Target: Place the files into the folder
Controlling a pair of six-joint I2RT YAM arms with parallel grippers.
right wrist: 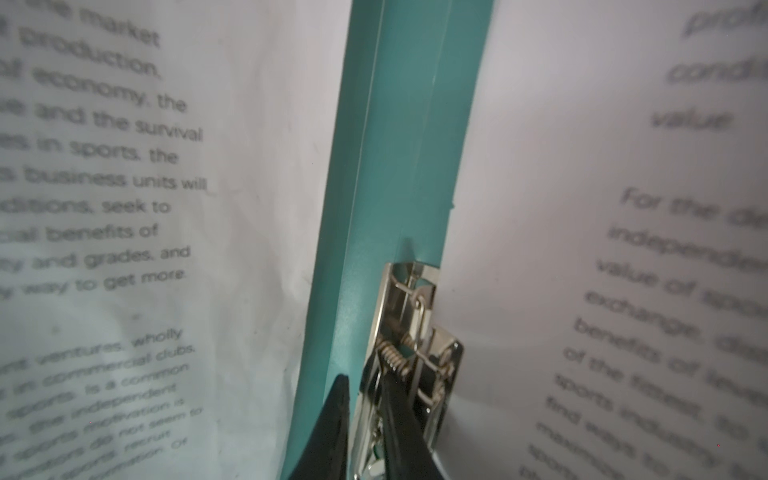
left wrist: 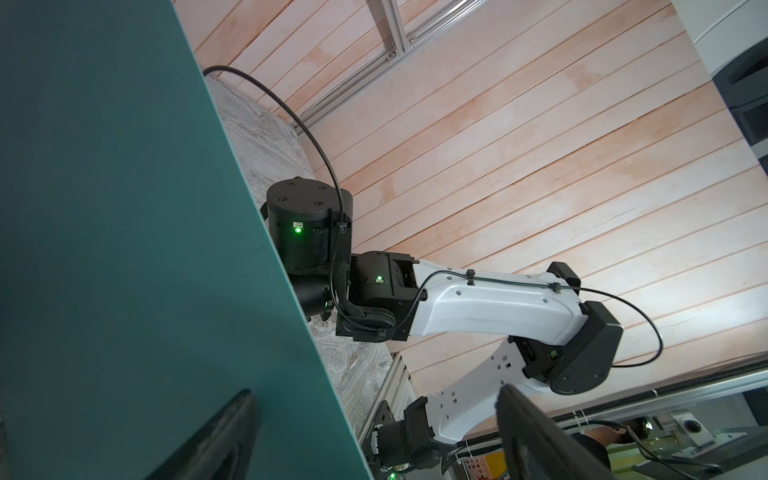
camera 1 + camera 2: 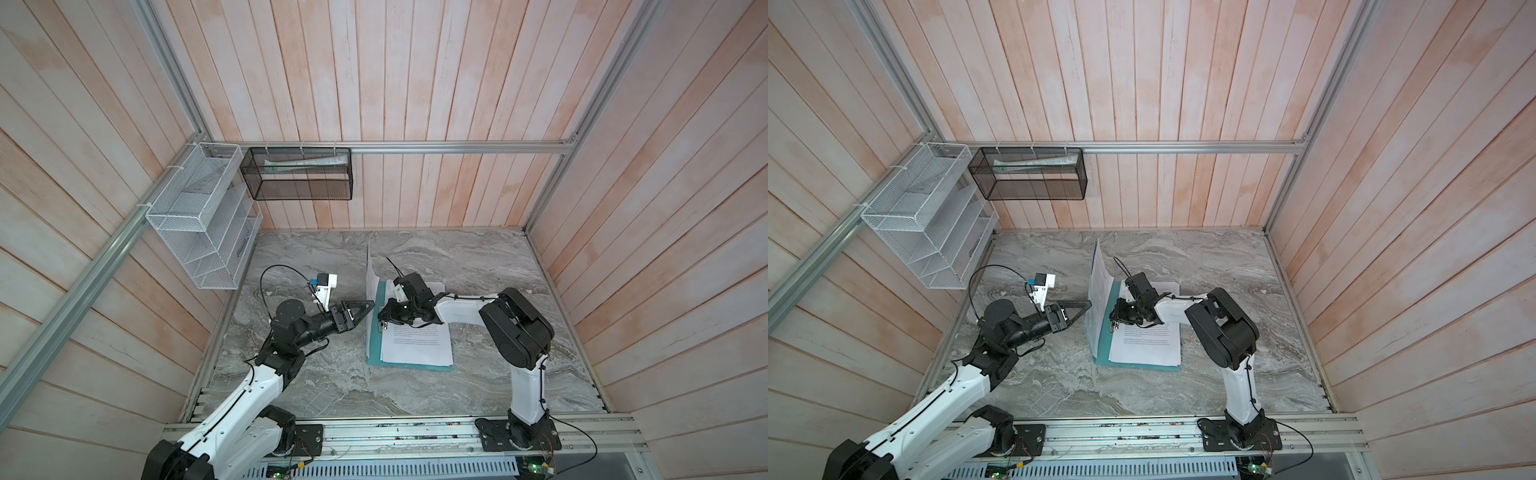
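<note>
Right wrist view: clip pinched

Mid-table [image 3: 332,395], the folder [image 3: 373,349] lies open, files [image 3: 415,345] on its right half. Right hand [image 1: 368,419] pinches the metal clip [image 1: 415,332]. Left hand [image 3: 365,309], spread, rests against the raised cover [image 3: 371,278]. Best hold the lever up until sheet edges slide under.

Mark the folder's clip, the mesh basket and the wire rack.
clip [image 1: 392,359]: right wrist view, on its spring.
mesh basket [image 3: 303,189]: in a top view, lower mesh panel.
wire rack [image 3: 187,199]: in a top view, upper mesh tray.
</note>
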